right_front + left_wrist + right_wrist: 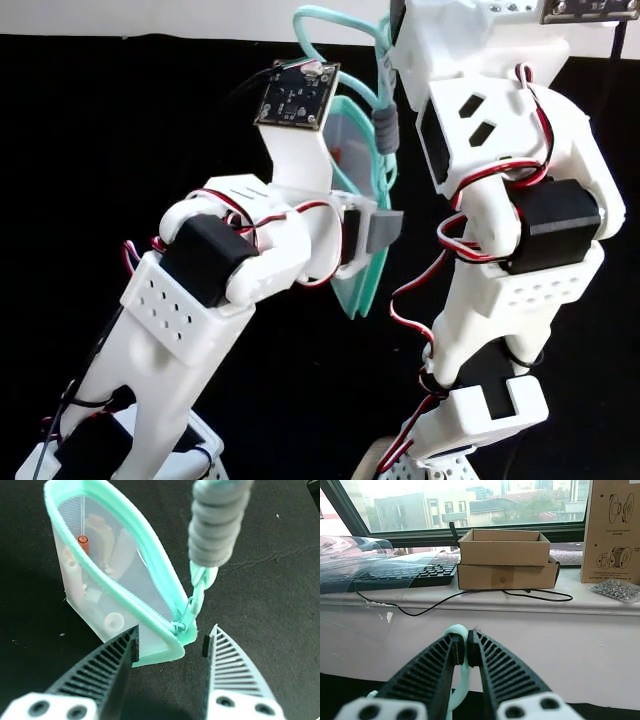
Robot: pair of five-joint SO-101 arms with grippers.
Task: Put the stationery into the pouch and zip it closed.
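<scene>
L gripper (171,635) was wide open w/ nothing clamped. The pouch (125,580) had its bottom corner poking in between the two jaws. One fingertip (134,636) sat right against the pouch edge, the other stood apart from it. The zipper pull (186,615) sat at that same corner, just ahead of the jaw gap, and the zip line looked open along the length I could see. Through the clear side I made out stationery inside, incl. a red-capped pen (83,540) toward the far end from the jaws. The rest was too blurry to name.

From the pull, a teal cord (199,580) ran away from the L gripper and passed through a grey ribbed sleeve (217,522). Black table (260,580) lay behind it all.

R gripper (466,639) was pinched closed on a loop of the cord (456,632), right at the fingertips. Past it, well beyond the jaws, were stacked cardboard boxes (503,547), a keyboard (405,575) and a bag of screws (617,590) on a sill.

From the high cam, the pouch (362,275) hung edge-on beside the L arm's wrist. The cord (330,20) looped up from it toward the R arm.
</scene>
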